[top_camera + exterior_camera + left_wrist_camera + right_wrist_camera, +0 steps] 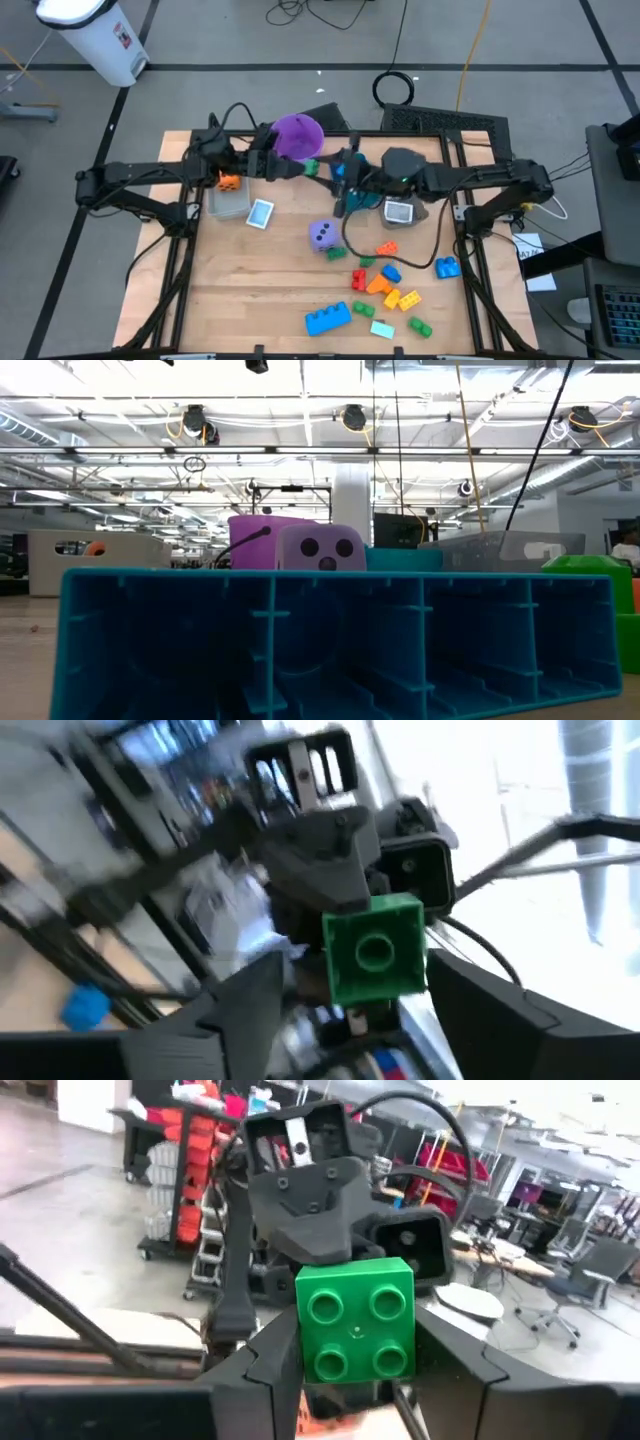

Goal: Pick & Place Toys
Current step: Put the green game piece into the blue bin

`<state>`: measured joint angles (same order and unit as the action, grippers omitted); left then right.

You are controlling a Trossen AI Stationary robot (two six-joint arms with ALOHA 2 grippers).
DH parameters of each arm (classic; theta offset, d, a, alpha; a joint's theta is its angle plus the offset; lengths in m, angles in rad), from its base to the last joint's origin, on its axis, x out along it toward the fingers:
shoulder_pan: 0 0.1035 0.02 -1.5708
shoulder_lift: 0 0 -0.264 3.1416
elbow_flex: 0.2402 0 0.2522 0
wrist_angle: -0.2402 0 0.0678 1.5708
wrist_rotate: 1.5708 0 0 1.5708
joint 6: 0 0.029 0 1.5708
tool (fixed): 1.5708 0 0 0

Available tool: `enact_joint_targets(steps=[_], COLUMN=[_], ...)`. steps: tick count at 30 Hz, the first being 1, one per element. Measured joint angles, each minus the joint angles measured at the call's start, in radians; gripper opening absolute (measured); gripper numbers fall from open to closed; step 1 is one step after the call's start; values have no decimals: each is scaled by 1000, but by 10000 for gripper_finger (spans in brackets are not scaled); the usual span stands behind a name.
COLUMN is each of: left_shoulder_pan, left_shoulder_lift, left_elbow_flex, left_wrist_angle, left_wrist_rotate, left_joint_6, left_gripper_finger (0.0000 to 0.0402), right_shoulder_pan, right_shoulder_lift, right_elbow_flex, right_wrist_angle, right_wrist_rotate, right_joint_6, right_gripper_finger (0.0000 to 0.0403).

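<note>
- Near edge of the table point(250, 300): loose bricks lie here, a large blue brick point(328, 318) with orange, yellow, red and green small ones around it. None of them is in a container.
- Further in, a purple die point(322, 234) and a picture card point(260, 214) lie on the bare table.
- The clear bin point(228, 205) sits left of the card. An orange die point(229, 182) is at its far rim, and I cannot tell whether it lies inside or just beside.
- The grey bin point(400, 212) sits under the right arm. A picture card shows inside.
- Mid-air over the table's middle, the green brick point(355, 1330) is held between the two arms, which face each other.
- The right gripper point(355, 1365) has its fingers pressed on both sides of the brick.
- The left gripper point(355, 1010) has its fingers spread, with a gap beside the brick.
- Judgement: this is a hand-over, with the right arm now carrying the brick.
- Risk: the right fingers catch only the brick's lower part. If the arms part unevenly, the left fingers could snag it, so that it twists free and drops among the loose toys.
- Far side: the purple bucket point(297, 135) is just beyond the grippers. It looks empty.
</note>
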<state>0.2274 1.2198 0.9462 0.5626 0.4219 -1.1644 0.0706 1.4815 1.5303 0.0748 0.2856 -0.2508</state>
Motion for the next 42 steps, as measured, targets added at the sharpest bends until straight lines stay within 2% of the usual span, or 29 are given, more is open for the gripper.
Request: enact_joint_targets(steps=[3, 6, 10, 14, 17, 23, 28, 33, 36, 42], left_shoulder_pan=[11, 13, 11, -6, -21, -67, -119, -145, -146, -144], left_shoulder_lift=[3, 0, 1, 1, 4, 6, 6, 6, 6, 6], left_elbow_flex=[-2, -2, -2, -2, -2, -2, -2, -2, -2, -2], left_wrist_angle=[37, 101, 128, 129, 131, 128, 121, 113, 114, 112], left_wrist_rotate=[-80, -172, -291, -395, -429, -424, -422, -420, -420, -419], left_joint_6=[68, 119, 188, 233, 255, 255, 300, 326, 328, 328], left_gripper_finger=[273, 283, 281, 273, 268, 258, 260, 255, 255, 255], right_shoulder_pan=[-38, -95, -211, -326, -381, -431, -430, -435, -441, -444], right_shoulder_lift=[-64, -140, -205, -199, -153, -85, -56, -31, -9, 40], right_elbow_flex=[2, 2, 2, 1, -37, -215, -368, -477, -508, -520], right_wrist_angle=[-78, -241, -489, -711, -767, -704, -571, -428, -380, -392], right_wrist_rotate=[-3, -15, -115, -217, -306, -374, -424, -420, -419, -415], right_joint_6=[16, 70, 170, 191, 190, 200, 269, 359, 401, 415], right_gripper_finger=[139, 139, 139, 138, 138, 138, 138, 138, 138, 139])
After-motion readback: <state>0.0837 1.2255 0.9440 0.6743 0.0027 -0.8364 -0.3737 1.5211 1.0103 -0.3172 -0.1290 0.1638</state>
